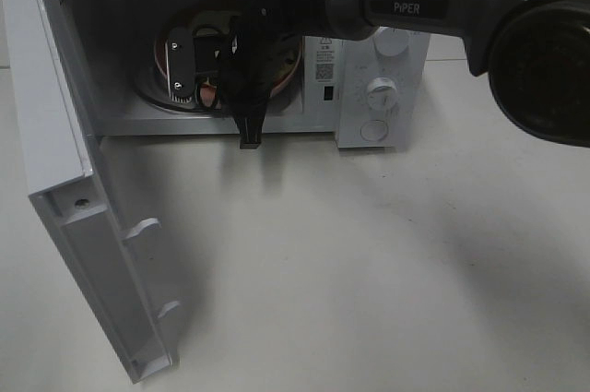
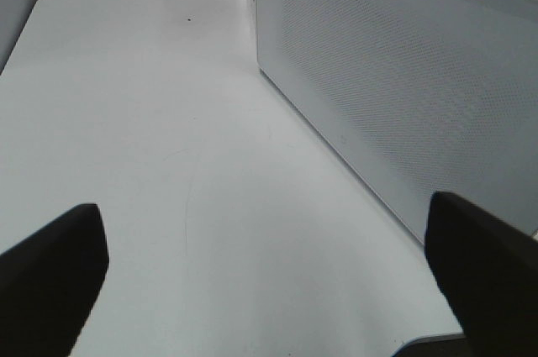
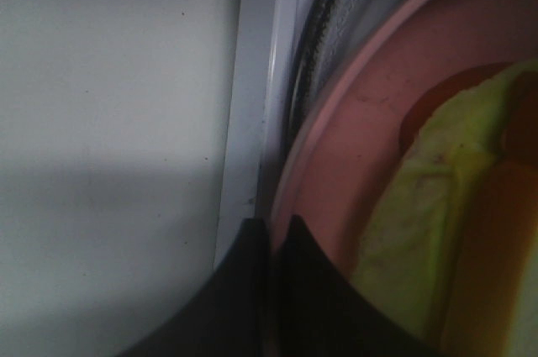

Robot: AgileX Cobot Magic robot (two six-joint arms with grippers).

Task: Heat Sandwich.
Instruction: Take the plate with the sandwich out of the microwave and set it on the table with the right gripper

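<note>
**Two ways this could slip at the microwave's mouth**

One: the right gripper (image 3: pixel 271 227) has its fingers pressed tight together at the rim of the pink plate (image 3: pixel 353 147). The wrist view does not settle whether the rim is nipped between them or merely touched. If the hold is thin, or absent, any pull or push on the plate could let it slide off the tips and tilt. That would shed the sandwich (image 3: pixel 420 214), which lies loose on the plate inside the microwave (image 1: pixel 383 88) (yellow-green layer showing, nothing pinning it).

Two: the tips sit just beside the cavity's front sill (image 3: pixel 252 105), so a careless move down or outward could knock the sill or drag the plate against it. The door (image 1: pixel 74 226) also stands wide open on the left. Heating calls for it to be shut, and swinging it with this arm across the opening would strike the arm.

In the high view the right arm comes in from the right and crosses above the control panel (image 1: pixel 380 92). Its wrist is bent so the gripper points steeply down at the mouth of the cavity, hiding most of the plate. The left gripper (image 2: pixel 269 281) hangs low over the table (image 2: pixel 151 122), fingers spread wide and empty. It is near a white perforated panel (image 2: pixel 395 80) (door face or oven side wall, I cannot tell which).
</note>
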